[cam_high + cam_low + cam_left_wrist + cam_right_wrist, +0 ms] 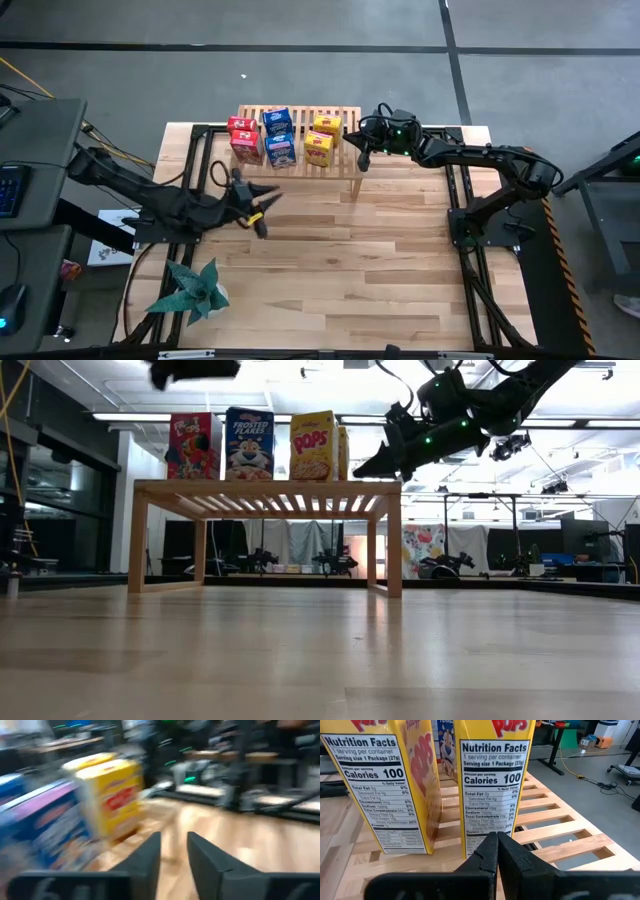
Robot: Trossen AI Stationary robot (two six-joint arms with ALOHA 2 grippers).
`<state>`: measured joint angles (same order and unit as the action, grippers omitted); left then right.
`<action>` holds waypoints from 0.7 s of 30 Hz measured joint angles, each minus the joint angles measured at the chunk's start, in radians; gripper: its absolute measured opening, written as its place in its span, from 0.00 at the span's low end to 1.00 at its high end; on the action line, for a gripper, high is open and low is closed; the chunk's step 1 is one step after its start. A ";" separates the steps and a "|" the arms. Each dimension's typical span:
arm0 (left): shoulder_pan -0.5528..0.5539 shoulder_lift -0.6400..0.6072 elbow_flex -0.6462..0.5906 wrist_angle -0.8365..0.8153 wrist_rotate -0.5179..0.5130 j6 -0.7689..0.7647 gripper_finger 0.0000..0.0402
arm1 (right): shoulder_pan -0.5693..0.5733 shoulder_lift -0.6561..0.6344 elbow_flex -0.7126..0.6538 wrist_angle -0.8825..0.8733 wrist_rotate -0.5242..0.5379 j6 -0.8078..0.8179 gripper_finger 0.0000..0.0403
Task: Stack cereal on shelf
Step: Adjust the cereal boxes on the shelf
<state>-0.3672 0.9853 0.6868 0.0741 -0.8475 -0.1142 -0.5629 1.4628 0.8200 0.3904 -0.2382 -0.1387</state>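
Observation:
Six small cereal boxes stand upright on the slatted light-wood shelf at the table's far edge: two red, two blue, two yellow. The low view shows them on the shelf top as red, blue and yellow. My right gripper is shut and empty. It hovers just over the slats at the shelf's right end, next to the yellow boxes. My left gripper is nearly shut and empty, over the table near the shelf.
A teal spiky plant stands near the table's near left corner. Bare slats lie at the shelf's right end beyond the yellow boxes. The plank tabletop stretches from the shelf to the near edge.

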 joint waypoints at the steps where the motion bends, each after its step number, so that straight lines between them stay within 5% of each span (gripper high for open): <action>1: 0.000 -0.005 -0.007 -0.029 -0.056 -0.029 0.17 | 0.000 0.000 0.000 0.000 0.000 0.000 0.00; 5: 0.064 0.009 -0.055 -0.043 -0.098 -0.142 0.02 | 0.000 0.000 0.000 0.000 0.000 0.000 0.00; 12: 0.209 0.072 -0.123 0.016 -0.104 -0.250 0.01 | 0.000 0.000 0.000 0.002 0.000 0.003 0.00; 21: 0.266 0.115 -0.135 0.076 -0.105 -0.251 0.00 | 0.000 0.000 0.000 0.002 0.000 0.000 0.00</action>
<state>-0.1014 1.1004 0.5518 0.1497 -0.9521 -0.3649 -0.5629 1.4624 0.8200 0.3923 -0.2382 -0.1390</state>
